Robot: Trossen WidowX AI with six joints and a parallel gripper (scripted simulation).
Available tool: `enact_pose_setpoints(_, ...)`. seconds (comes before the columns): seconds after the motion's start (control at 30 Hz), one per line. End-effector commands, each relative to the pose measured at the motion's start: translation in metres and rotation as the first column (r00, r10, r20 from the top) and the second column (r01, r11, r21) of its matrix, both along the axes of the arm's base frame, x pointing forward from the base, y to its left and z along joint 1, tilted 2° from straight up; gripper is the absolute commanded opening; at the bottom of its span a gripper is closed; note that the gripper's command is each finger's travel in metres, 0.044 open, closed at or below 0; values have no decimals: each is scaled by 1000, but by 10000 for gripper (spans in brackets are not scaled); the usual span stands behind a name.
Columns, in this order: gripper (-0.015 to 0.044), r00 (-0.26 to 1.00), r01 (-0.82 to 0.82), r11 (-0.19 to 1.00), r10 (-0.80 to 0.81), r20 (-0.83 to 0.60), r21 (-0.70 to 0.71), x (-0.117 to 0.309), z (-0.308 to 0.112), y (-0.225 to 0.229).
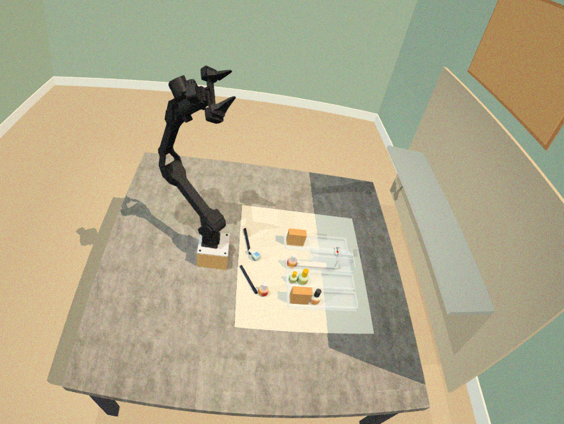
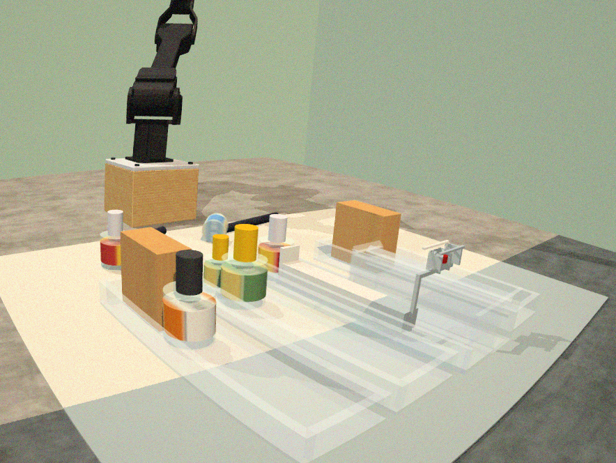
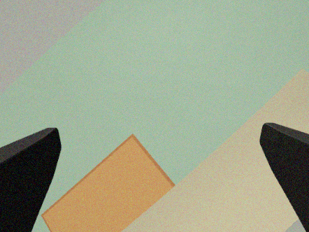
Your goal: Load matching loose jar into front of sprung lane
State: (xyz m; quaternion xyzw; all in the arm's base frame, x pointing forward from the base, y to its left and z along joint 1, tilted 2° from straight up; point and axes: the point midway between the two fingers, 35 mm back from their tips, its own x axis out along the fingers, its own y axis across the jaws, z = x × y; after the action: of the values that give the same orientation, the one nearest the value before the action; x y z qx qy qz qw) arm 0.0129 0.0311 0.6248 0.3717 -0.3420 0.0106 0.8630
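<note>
My gripper [image 1: 233, 83] [image 3: 163, 135] is wide open and empty, high above the table; the exterior view does not show it. A loose jar with red label and white cap [image 1: 263, 290] [image 2: 110, 251] stands upright on the pale mat, left of the lanes in the top view. The matching jar [image 1: 291, 262] [image 2: 268, 254] stands upright at the front of the sprung lane, with the white pusher plate [image 2: 289, 254] right behind it. The clear front stop is hard to make out. A blue-labelled jar [image 1: 255, 255] [image 2: 214, 228] lies on its side on the mat.
Green jars with yellow caps [image 1: 303, 276] [image 2: 244, 279] and a black-capped jar [image 1: 316, 299] [image 2: 189, 314] stand in neighbouring lanes. Orange boxes [image 1: 296, 237] [image 1: 300, 295] stand at both outer lanes. Black bars [image 1: 246, 240] [image 1: 248, 279] lie before the lanes. A grey bracket [image 2: 415, 293] rises over the lanes.
</note>
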Motion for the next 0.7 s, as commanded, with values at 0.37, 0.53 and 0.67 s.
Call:
enact_pose_setpoints(0.37,440,758,190,971,-237,-607,-143,177,-108,-129)
enact_pose_setpoints(0.53,440,583,155,964,-267,-767,-218,219,-166,-162)
enact_pose_setpoints(0.67,440,416,86,960,-277,-866,-266,246,-219,-183)
